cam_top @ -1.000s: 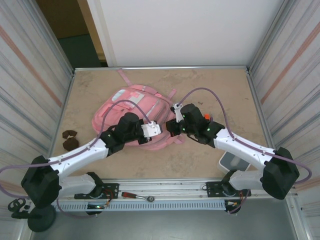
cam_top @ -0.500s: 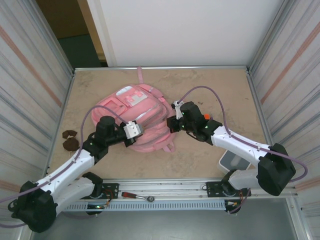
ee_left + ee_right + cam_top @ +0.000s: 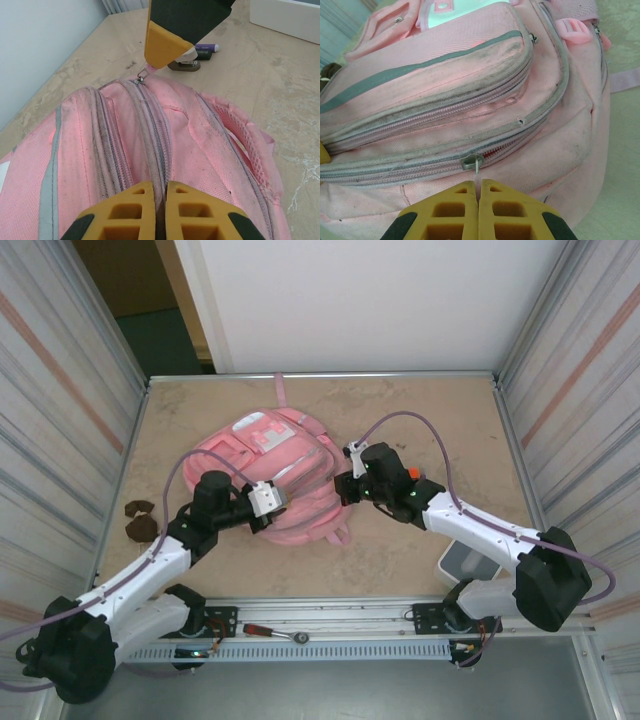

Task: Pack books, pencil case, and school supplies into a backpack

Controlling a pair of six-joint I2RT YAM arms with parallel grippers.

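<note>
Packing in progress at the twin-arm rig. The large soft pink fabric backpack point(image 3: 285, 465) lies flat in the middle of the mottled beige table point(image 3: 430, 410). Its main zip looks close to shut, with a sliver of red showing beside the small metal zip pull point(image 3: 471, 161). I cannot tell what the backpack already holds. A slim purple pen-like stick point(image 3: 207, 48) and a short dark piece point(image 3: 182, 65) lie loose on the table just beyond the backpack's right side. I judge that these supplies are left to pack and that the backpack needs opening first. My left gripper point(image 3: 160, 192) has its fingers pressed together on the zip ridge at the backpack's near-left edge, pinning the fabric. My right gripper point(image 3: 479, 192), fingers likewise pressed together, pinches the pull's tab at the opposite end.
</note>
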